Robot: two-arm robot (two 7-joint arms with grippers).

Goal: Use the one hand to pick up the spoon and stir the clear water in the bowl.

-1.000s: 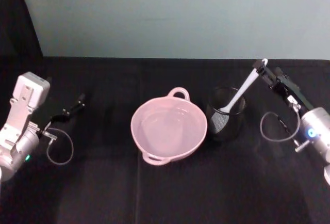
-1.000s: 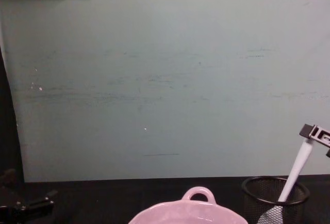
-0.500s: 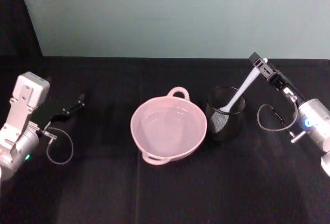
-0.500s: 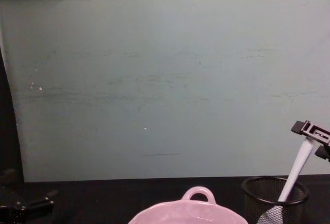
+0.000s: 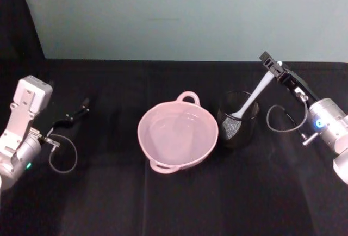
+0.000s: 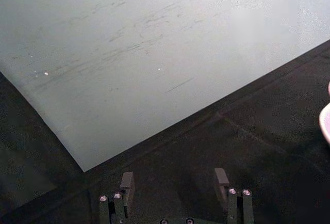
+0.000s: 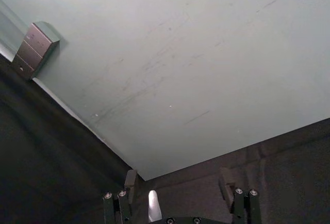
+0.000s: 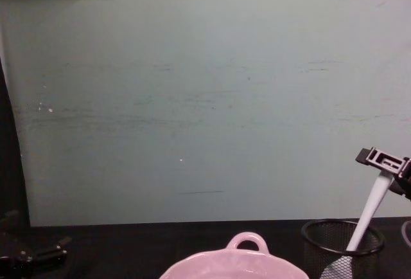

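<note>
Our right gripper (image 5: 270, 64) straddled the spoon (image 5: 253, 99) handle's tip, fingers wide, seemingly not gripping. The spoon slanted down-left from it into the mesh cup (image 5: 237, 130) beside the bowl (image 5: 142, 138). The left gripper (image 5: 85, 107), fingers spread, sat far off.

The slim white spoon (image 5: 252, 100) leans, head low, its handle tip between the right gripper's (image 5: 270, 63) parted fingers, seemingly unclamped. The glossy pink bowl (image 5: 142, 138), holding barely visible clear water (image 5: 176, 135), sits upright well left of that gripper.
</note>
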